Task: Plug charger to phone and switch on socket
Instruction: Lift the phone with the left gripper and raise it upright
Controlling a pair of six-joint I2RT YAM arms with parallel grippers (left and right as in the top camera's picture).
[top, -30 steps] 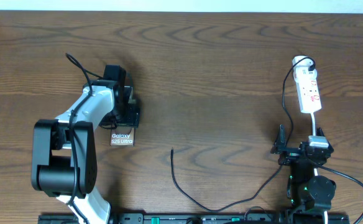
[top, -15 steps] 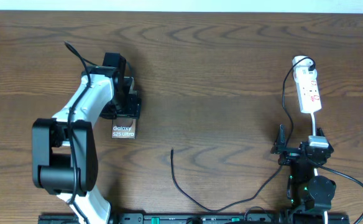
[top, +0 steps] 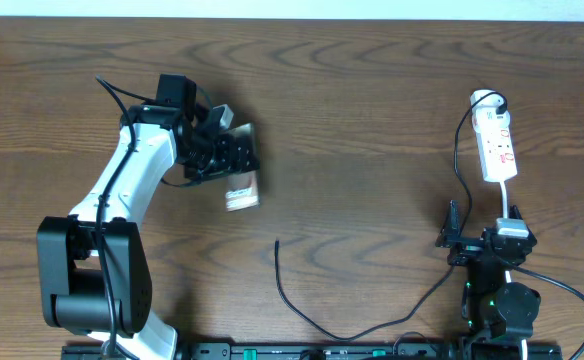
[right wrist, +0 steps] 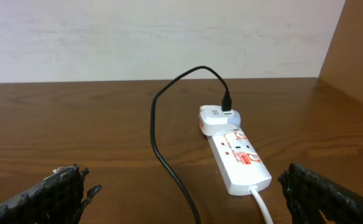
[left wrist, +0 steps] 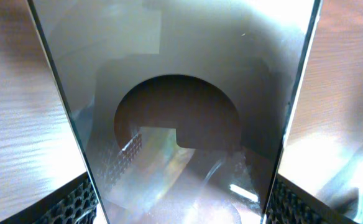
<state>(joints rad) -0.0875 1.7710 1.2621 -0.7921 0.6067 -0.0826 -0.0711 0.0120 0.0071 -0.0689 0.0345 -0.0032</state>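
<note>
Between the fingers (left wrist: 76,200) of the left end effector (top: 236,168), clamped by its two side edges: the phone (left wrist: 181,87), filling nearly the whole left wrist view, glossy face toward the camera and mirroring it. From overhead, jutting out past the fingertips, tilted and blurred, lettering unreadable. Clear of the surface (top: 372,110)

A little to the right of that end effector and well nearer the arm bases, lying on the surface: the free connector tip (top: 277,243) of the charger (right wrist: 153,118), apart from the phone

Right end effector (right wrist: 188,199): fingers spread wide, nothing between them, fairly high over the surface. Straight ahead of it and a little to its right, near but not touching: the socket (right wrist: 240,158), lying lengthwise away from the fingers, red marks on its top. Out of the socket's near end, toward the end effector: a white cord (right wrist: 260,202). At the socket's far end, plugged in through a white adapter (right wrist: 214,119): the charger's other end, black cable arching up and over to the left, then dropping to the surface and running back ahead-left of the fingers, out of view beneath the end effector
</note>
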